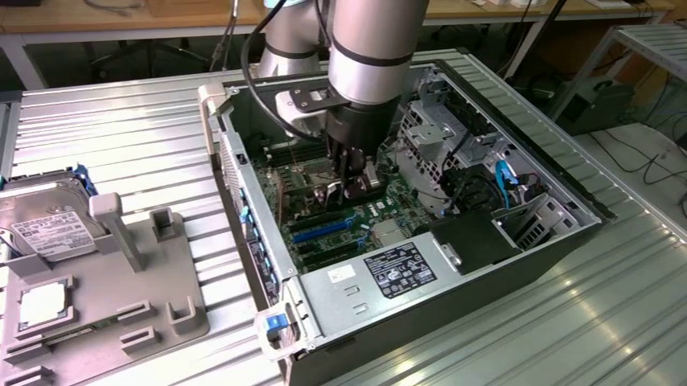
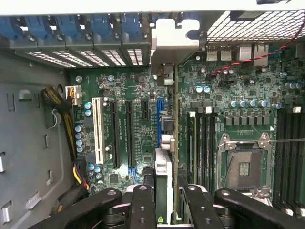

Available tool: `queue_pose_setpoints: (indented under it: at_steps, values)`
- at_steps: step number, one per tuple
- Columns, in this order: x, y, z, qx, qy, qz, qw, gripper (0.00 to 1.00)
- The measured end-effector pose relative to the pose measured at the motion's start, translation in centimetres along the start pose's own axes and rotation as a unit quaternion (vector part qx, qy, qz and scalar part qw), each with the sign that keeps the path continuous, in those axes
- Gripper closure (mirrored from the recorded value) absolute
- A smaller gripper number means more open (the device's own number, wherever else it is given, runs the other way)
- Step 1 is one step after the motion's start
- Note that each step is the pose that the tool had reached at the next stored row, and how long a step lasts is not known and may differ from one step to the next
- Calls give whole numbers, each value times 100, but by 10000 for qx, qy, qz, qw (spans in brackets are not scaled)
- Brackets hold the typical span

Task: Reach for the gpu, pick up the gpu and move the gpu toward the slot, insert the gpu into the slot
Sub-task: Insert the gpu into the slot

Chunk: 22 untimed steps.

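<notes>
The tool (image 2: 164, 202) is clenched on the gpu (image 2: 175, 143), held edge-on at lower centre of the wrist view, just over the blue slot (image 2: 159, 119). Insertion is in hand; it calls for squaring the card's edge with the groove.

HDD (image 1: 43, 221) on grey tray (image 1: 161, 310) (beside PC case (image 1: 451, 297)).

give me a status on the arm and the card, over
Gripper shut on edge-on green gpu card, inside the open case. Card over the blue slot, silver bracket at the rear wall. Nothing blocking.
</notes>
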<state>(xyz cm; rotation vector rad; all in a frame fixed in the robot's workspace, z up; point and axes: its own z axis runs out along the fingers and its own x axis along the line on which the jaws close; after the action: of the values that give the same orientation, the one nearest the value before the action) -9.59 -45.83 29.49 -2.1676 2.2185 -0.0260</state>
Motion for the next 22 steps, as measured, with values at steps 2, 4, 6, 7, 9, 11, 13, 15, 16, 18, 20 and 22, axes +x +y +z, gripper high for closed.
queue_pose_setpoints:
  at_steps: [2, 4, 6, 7, 9, 11, 13, 15, 16, 18, 20, 22]
  values:
    - [1, 23, 36, 0, 0, -1, 10000, 73]
    - [3, 43, 71, 0, 0, -1, 10000, 73]
    - [21, 44, 107, -1, 1, -2, 10000, 73]
    - [32, 45, 125, -1, 1, -1, 10000, 73]
    - [38, 52, 163, 0, 0, 0, 10000, 73]
    - [40, 82, 205, 0, 0, -1, 10000, 73]
    - [41, 96, 236, 0, 0, -1, 10000, 73]
    - [42, 105, 251, 0, 0, -1, 10000, 73]
    - [42, 116, 257, -1, 0, -1, 10000, 73]
    - [43, 142, 267, -1, 1, -1, 10000, 73]
    - [43, 155, 277, -1, 0, -1, 10000, 73]
    - [43, 155, 282, -2, 1, -1, 10000, 73]
